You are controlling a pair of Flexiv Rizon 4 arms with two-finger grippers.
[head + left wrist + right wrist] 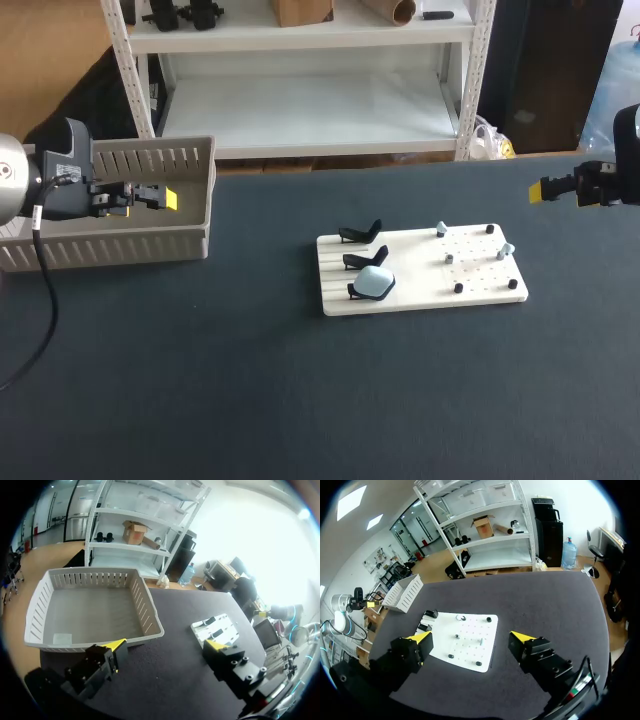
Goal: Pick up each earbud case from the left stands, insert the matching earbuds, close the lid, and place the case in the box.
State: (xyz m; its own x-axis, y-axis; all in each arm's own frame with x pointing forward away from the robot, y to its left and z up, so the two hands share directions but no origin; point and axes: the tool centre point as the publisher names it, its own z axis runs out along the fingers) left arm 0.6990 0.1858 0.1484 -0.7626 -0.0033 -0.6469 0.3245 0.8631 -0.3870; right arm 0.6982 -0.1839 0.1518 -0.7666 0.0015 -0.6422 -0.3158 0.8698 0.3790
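Observation:
A white board [420, 297] lies mid-table with three black stands along its left side. The nearest stand holds a light blue earbud case [375, 283], lid down; the two stands [362, 235] behind it are bare. Small light blue earbuds [506, 249] sit on pegs on the board's right half. The slatted box [120, 245] stands at the far left. My left gripper [160, 198] hangs open over the box's right part, with nothing between its fingers [166, 647]. My right gripper [560, 188] is open and empty, high at the right, well off the board [470, 652].
In the left wrist view a pale flat item [62, 639] lies in the box's [145, 605] near corner; what it is I cannot tell. Dark table surface [300, 400] runs in front of the board and between board and box.

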